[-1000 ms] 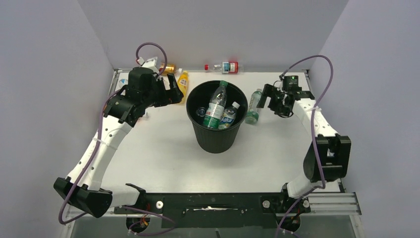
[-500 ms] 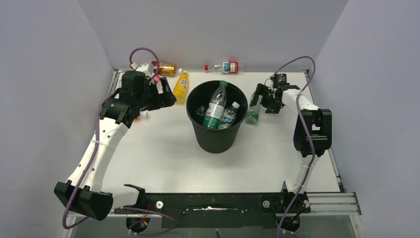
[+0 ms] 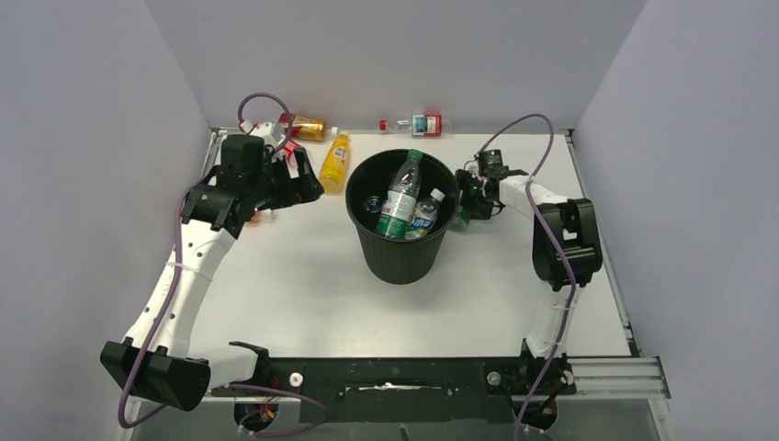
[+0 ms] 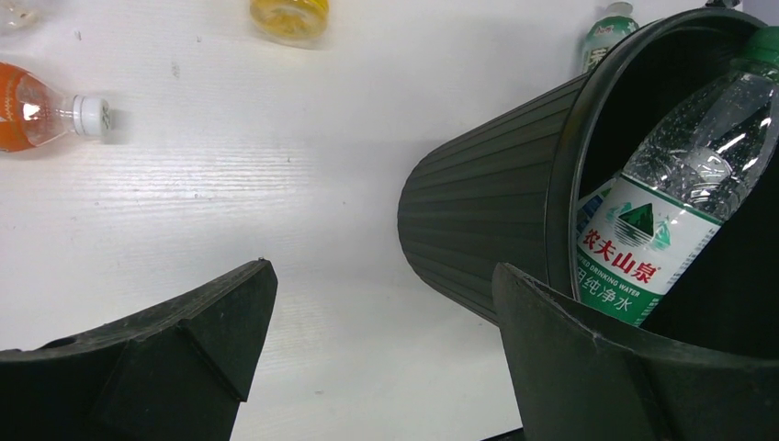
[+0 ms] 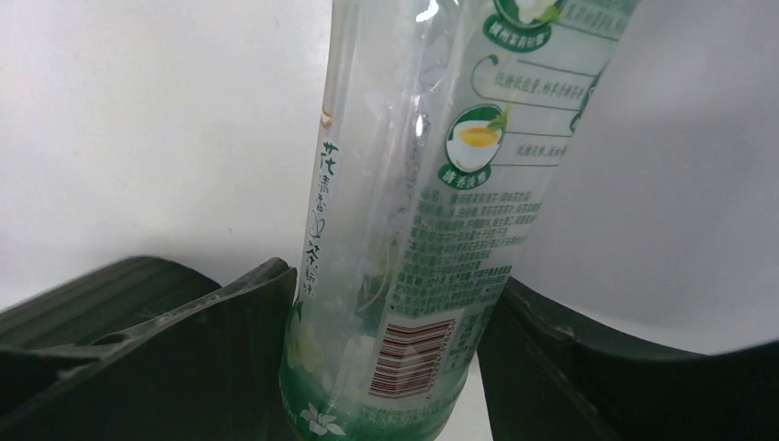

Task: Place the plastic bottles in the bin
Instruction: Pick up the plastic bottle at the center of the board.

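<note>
The right arm has swung in toward the bin (image 3: pixel 400 257), and the right fingers (image 5: pixel 230 349) have closed from wide onto the green bottle (image 5: pixel 432 230), which lies on the table (image 3: pixel 303 294) just beside it. Three bottles (image 3: pixel 400 197) already sit inside. The yellow bottle (image 3: pixel 335 163), amber bottle (image 3: pixel 308 126), red-label bottle (image 3: pixel 418 123) and orange bottle (image 4: pixel 28 106) lie out back. The left fingers (image 4: pixel 184 349) hang spread and empty. Not yet half done, I'd say.

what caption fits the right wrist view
Right pincer clamped on a clear green-label bottle, white table behind
</note>
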You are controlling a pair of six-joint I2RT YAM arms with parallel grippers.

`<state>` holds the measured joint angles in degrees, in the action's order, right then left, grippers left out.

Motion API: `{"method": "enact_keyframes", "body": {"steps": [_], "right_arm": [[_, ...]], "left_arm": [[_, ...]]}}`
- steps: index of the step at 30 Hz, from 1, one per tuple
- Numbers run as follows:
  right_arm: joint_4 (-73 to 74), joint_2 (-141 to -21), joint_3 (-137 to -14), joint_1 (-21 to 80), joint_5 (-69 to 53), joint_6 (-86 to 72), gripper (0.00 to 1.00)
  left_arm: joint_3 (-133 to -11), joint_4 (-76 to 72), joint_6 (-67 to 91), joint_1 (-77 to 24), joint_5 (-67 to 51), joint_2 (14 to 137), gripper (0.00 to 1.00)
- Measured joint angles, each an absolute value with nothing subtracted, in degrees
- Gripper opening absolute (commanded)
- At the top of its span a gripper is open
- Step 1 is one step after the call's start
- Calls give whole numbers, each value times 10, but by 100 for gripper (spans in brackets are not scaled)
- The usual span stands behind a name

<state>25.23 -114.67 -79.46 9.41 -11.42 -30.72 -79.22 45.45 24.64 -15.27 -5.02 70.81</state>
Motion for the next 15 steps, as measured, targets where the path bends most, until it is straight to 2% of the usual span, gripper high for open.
{"method": "enact_keyframes", "body": {"steps": [7, 15], "right_arm": [[221, -1032, -641, 117, -68, -327, 55], [213, -854, -462, 129, -38, -349, 52]], "left_arm": [[-792, 479, 243, -153, -54, 703, 89], [-792, 494, 242, -153, -54, 702, 89]]}}
